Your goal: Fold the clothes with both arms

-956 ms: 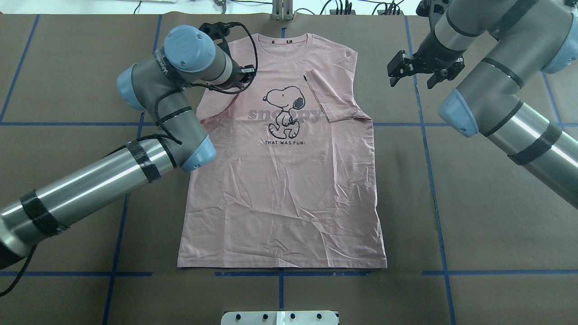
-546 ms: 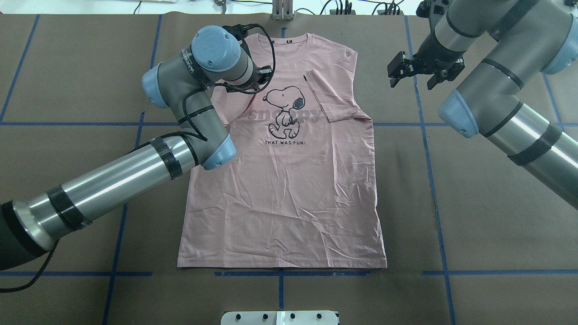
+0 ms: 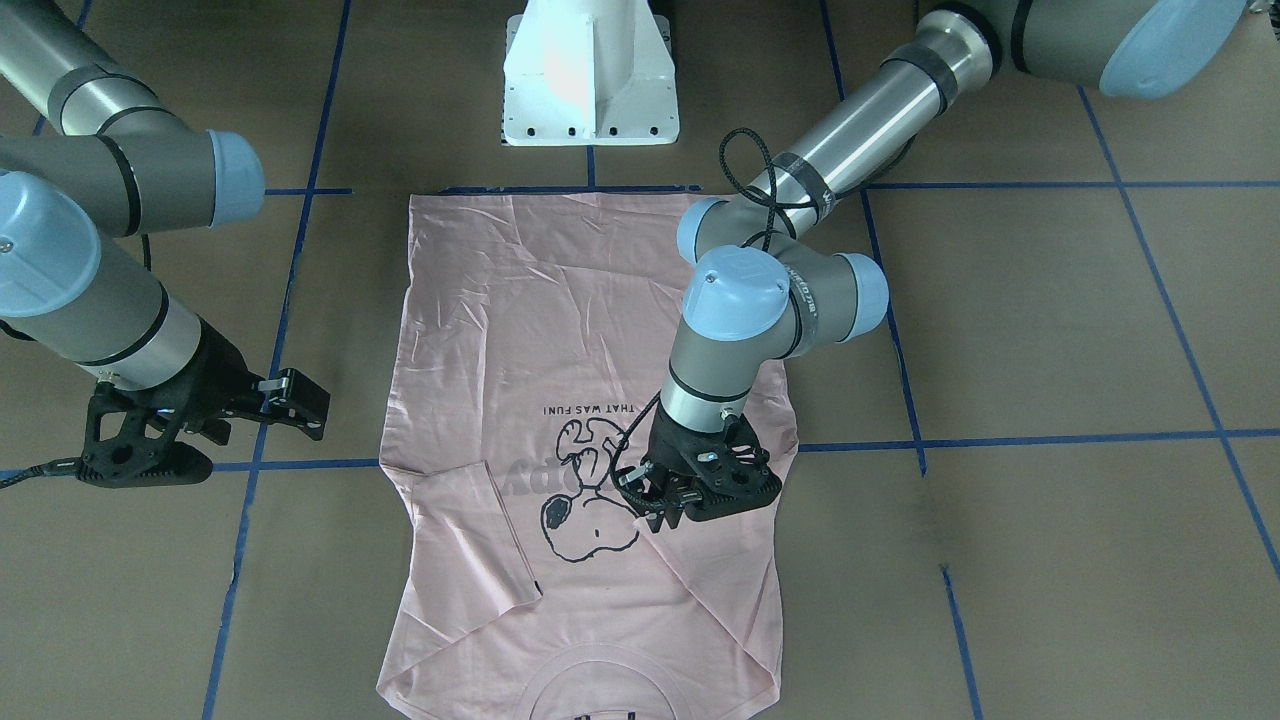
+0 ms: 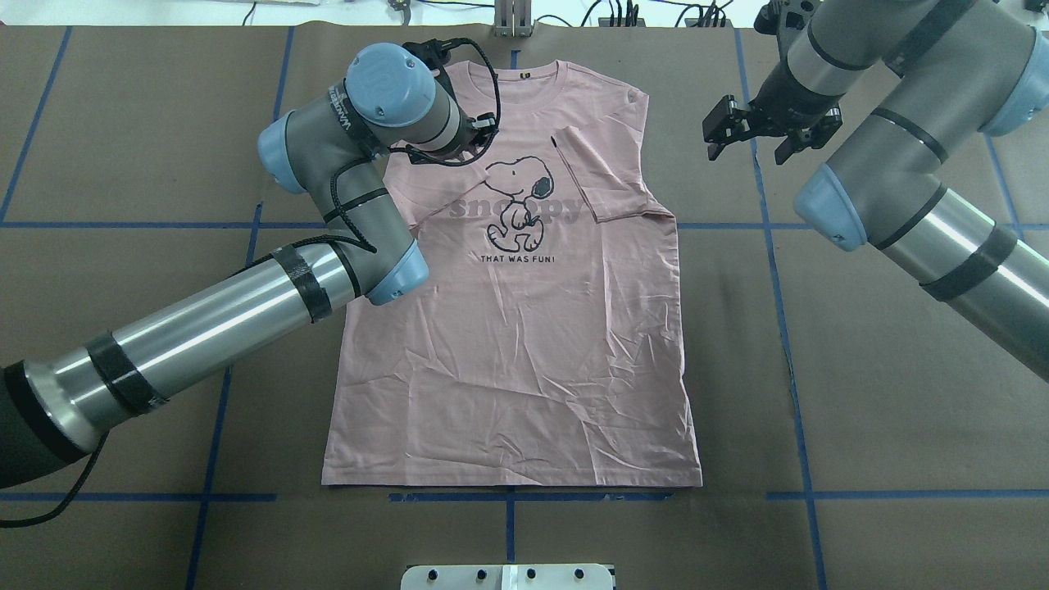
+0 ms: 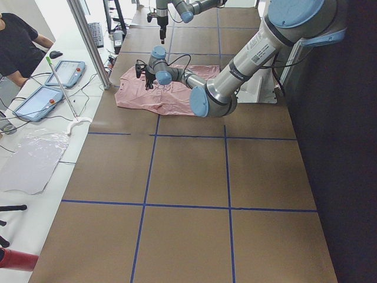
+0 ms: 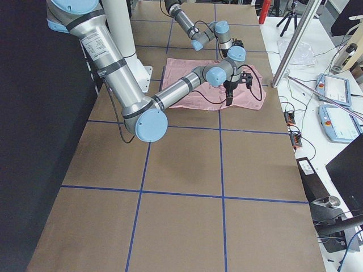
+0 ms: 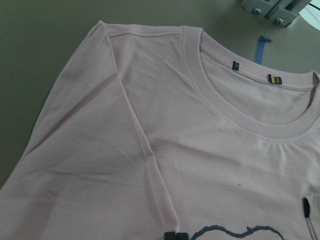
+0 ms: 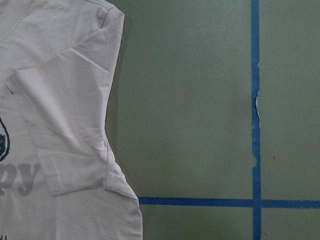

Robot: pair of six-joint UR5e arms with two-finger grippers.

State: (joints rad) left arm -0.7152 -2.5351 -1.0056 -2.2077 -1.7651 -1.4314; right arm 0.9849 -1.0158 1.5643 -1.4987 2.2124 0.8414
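The pale pink T-shirt (image 4: 524, 344) lies flat on the brown table, dog print up, collar at the far edge. One sleeve (image 4: 602, 176) is folded in over the chest on my right side. My left gripper (image 3: 665, 512) hangs low over the chest beside the dog's head, mostly hidden under its wrist in the overhead view. In the left wrist view its fingertips (image 7: 170, 235) sit close together at the end of a fold ridge in the T-shirt (image 7: 150, 150), just starting to let go of the pink cloth. My right gripper (image 4: 762, 131) hovers open off the shirt's right shoulder, holding nothing.
Blue tape lines (image 4: 770, 246) grid the brown table cover. The white pedestal base (image 3: 590, 80) stands just beyond the shirt's hem. A person (image 5: 17, 41) sits at a side bench with tablets (image 5: 41, 100) past the collar end.
My left arm swung right, from the shirt's left shoulder in over the chest, and is still moving. The right arm has stayed put.
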